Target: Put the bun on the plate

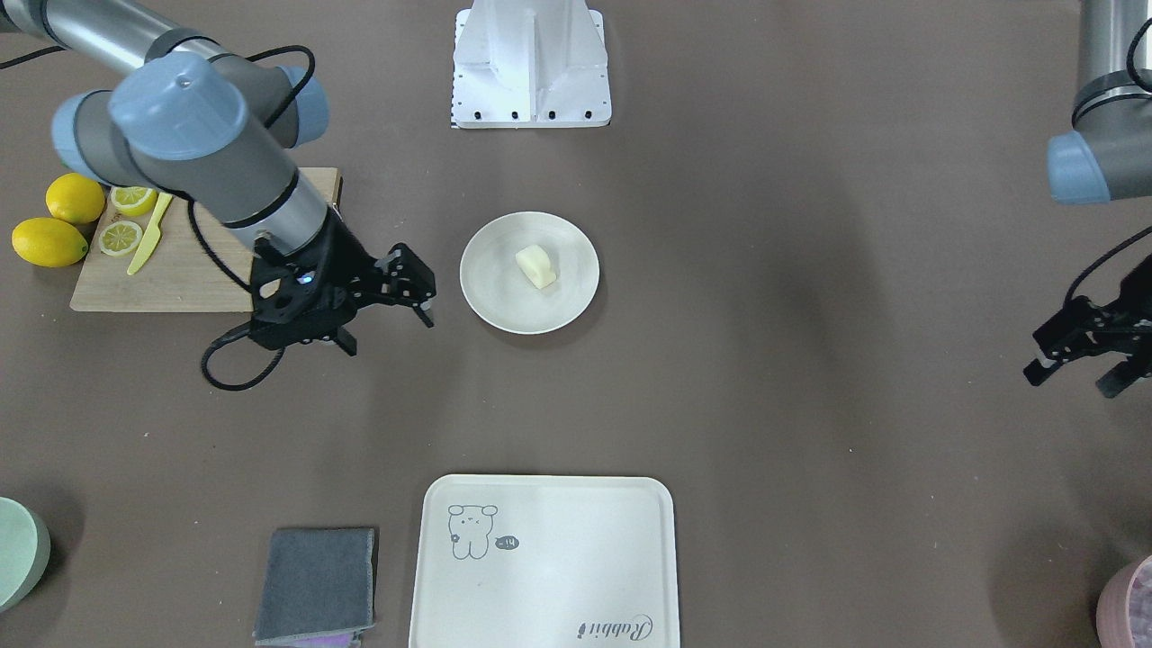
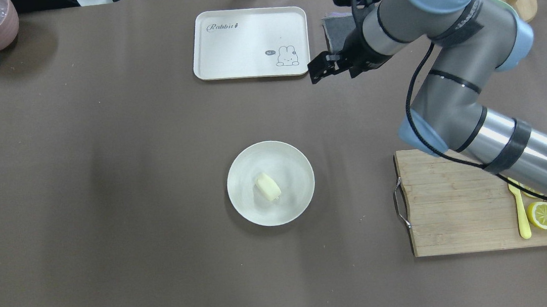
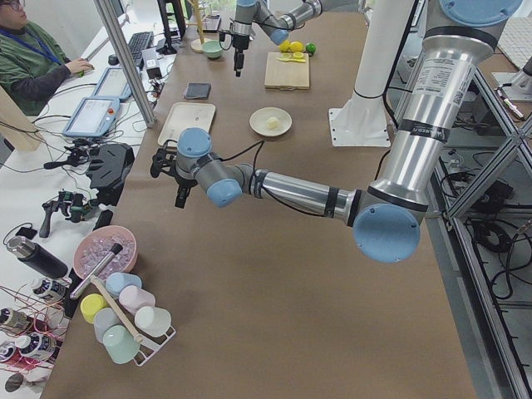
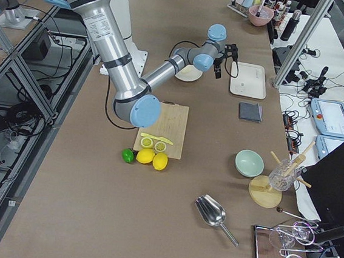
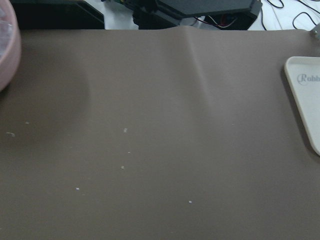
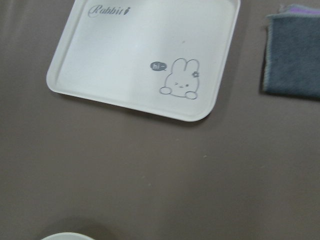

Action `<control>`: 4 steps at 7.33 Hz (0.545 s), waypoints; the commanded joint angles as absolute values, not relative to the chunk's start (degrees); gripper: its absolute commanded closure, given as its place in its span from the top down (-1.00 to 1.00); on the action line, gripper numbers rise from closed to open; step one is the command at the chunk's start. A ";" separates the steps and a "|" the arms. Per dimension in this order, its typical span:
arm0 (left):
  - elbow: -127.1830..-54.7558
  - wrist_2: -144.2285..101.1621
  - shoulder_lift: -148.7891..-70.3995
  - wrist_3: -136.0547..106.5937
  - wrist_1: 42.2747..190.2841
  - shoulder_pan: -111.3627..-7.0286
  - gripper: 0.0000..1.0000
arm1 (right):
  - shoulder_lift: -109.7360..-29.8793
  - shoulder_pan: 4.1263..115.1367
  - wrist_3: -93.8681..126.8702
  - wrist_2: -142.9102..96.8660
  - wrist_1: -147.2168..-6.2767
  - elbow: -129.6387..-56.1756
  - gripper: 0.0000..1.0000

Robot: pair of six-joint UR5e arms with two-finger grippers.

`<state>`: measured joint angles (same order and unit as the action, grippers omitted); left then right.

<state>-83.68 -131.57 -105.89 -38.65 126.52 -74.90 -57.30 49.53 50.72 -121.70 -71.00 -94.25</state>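
Grey-and-blue right arm bends out over the cutting board [image 1: 162,279]. The right gripper [image 1: 387,331] hangs raised near the plate [image 1: 490,301], fingers spread and empty. The left gripper [image 1: 1073,378] hangs well apart from the plate, likewise spread. The bun [image 1: 536,266] lies on the plate. A rabbit tray [image 1: 549,549] and a grey cloth [image 1: 315,580] sit beyond the plate.

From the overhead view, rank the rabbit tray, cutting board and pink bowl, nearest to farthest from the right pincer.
1. Rabbit tray, far side, just beside the right pincer.
2. Cutting board, near side, on the robot's right.
3. Pink bowl, far left corner.
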 commanded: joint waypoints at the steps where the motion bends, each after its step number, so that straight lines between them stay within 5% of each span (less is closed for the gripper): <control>1: -80.61 -132.27 -106.08 -33.09 121.75 -82.05 0.96 | -58.96 57.97 35.48 -124.97 -80.21 -94.48 1.00; 4: -79.19 -132.10 -107.14 -26.37 106.20 -89.72 0.96 | -68.52 70.53 19.93 -130.94 -80.77 -94.48 1.00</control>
